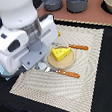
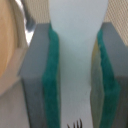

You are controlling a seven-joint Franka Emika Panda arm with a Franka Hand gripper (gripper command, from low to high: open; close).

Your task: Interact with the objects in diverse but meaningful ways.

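Wrist view: the claw point(image 2: 75, 75) is closed on a pale block point(image 2: 75, 55), its green pads point(image 2: 51, 80) pressed against both sides. Exterior view: the arm hides the claw itself. The cheese point(image 1: 61, 53) sits on a round tan plate point(image 1: 68, 63), just beside the arm. A knife point(image 1: 67, 73) and an orange-handled utensil point(image 1: 78, 47) lie on the placemat point(image 1: 91, 82) on either side of the plate.

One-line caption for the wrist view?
End effector shut on a pale object between green-lined fingers.
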